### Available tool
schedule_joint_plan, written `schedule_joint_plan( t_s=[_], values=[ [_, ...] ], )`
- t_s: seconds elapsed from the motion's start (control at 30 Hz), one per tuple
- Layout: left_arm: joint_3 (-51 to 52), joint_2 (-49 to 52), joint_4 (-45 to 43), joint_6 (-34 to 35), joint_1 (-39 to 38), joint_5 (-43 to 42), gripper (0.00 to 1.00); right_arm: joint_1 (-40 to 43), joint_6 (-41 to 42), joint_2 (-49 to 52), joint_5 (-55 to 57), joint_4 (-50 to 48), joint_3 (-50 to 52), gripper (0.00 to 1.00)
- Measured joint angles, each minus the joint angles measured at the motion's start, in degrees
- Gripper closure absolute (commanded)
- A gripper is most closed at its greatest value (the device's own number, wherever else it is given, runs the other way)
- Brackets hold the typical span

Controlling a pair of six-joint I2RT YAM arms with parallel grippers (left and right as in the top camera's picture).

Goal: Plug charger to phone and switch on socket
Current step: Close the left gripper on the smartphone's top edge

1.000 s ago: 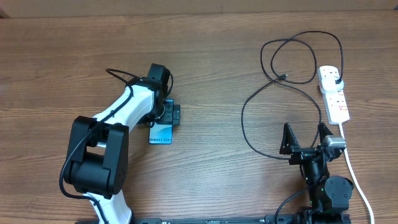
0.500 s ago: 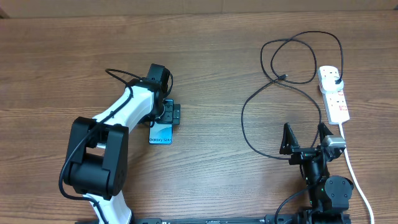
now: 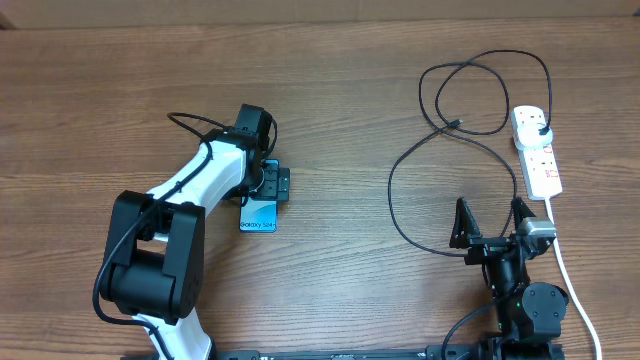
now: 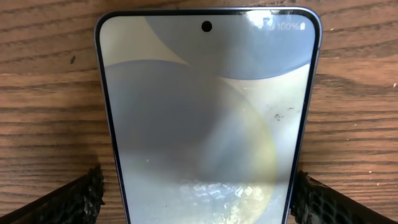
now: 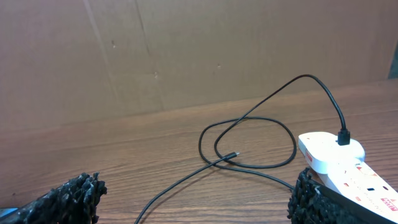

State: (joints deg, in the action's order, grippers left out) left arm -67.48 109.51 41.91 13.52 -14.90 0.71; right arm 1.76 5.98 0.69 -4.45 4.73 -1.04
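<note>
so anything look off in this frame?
Nothing damaged or spilled. The charger cable sprawls in loose loops, its connector tip lying free, far from the phone. The phone screen shows a few specks and smudges in the left wrist view.

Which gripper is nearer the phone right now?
Left. The left gripper straddles the phone, with a finger on each long side. The right gripper is far across the table, open, beside the socket.
</note>
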Motion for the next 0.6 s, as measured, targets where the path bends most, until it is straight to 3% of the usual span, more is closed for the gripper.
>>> schedule_joint_plan(
  t_s=[0.47,0.6],
  values=[
    [0.0,0.0,0.0,0.0,0.0,0.0,0.11,0.0,0.0,0.0,0.0,0.0,0.0,0.00],
    [0.0,0.0,0.0,0.0,0.0,0.0,0.19,0.0,0.0,0.0,0.0,0.0,0.0,0.00]
  ],
)
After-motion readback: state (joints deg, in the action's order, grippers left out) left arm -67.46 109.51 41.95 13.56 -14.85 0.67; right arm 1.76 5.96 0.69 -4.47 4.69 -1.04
